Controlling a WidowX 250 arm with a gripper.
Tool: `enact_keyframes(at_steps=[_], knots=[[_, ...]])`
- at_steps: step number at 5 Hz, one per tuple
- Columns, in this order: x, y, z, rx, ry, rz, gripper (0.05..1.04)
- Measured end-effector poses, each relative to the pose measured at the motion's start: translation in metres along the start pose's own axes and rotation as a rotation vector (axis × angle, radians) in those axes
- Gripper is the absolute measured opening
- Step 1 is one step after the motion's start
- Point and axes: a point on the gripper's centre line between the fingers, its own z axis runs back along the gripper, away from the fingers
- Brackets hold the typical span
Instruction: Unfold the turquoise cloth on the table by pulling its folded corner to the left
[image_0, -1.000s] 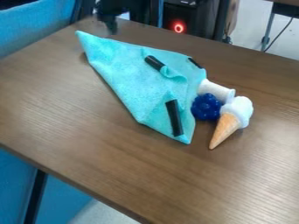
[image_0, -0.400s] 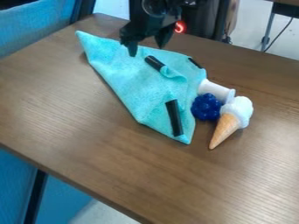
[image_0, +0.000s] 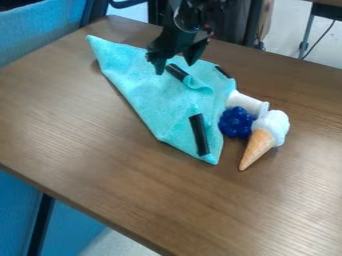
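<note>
Gripper (image_0: 176, 69) over turquoise cloth (image_0: 141, 92) — jaws apart, black cylinder (image_0: 177, 72) just beside fingertips.

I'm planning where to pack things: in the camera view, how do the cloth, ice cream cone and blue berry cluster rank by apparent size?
Largest to smallest:
1. Teal cloth
2. Ice cream cone
3. Blue berry cluster
</note>
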Motion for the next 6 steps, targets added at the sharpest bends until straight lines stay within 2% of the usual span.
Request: enact_keyframes(at_steps=[2,3,4,6], knots=[[-0.0063,-0.0103,-0.0101,0.024,-0.006,0.004,0.982],[-0.0069,-0.0111,-0.0109,0.026,-0.017,0.005,0.829],[-0.0076,-0.0106,-0.0122,0.024,-0.027,0.005,0.545],[-0.009,-0.0082,-0.0143,0.029,-0.038,0.007,0.55]])
